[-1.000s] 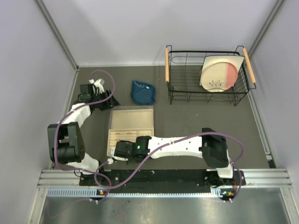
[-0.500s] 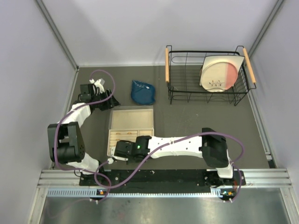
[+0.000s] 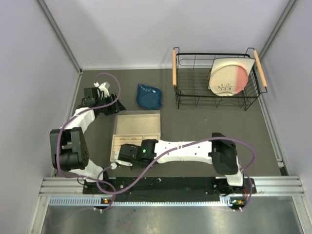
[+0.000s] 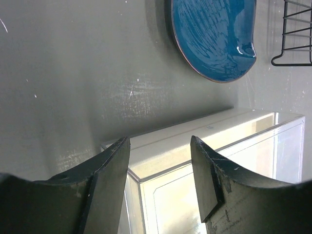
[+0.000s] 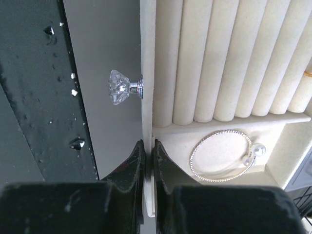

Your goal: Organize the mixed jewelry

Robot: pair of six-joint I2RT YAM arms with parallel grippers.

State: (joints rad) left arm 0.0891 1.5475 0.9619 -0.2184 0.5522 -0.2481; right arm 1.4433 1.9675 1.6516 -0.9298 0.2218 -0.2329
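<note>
Pinching the thin front wall of the drawer (image 5: 147, 97), the right fingers (image 5: 132, 165) are clamping it from both sides, close beside the crystal knob (image 5: 119, 87) that is sticking out of that same wall. Inside the drawer, the silver hoop (image 5: 247, 159), with two small pearls at its ends, is lying flat in a shallow compartment just beside the gripped wall. Pale padded rolls are filling the rest of the drawer, and a sliver of a gold ring (image 5: 308, 73) is showing between two rolls at the edge of the wrist view. The other rings are too small to make out.

From above, the right arm is reaching across the tabletop (image 3: 195, 122) to the near end of the box (image 3: 137, 124). The left fingers (image 4: 111, 175) are standing apart with nothing between them, hovering over a corner of the box's clear lid, well apart from the drawer. A blue dish (image 3: 148, 96) is sitting beyond the box. Farther right, a wire rack (image 3: 214, 102) is holding a plate (image 3: 226, 75) on edge.
</note>
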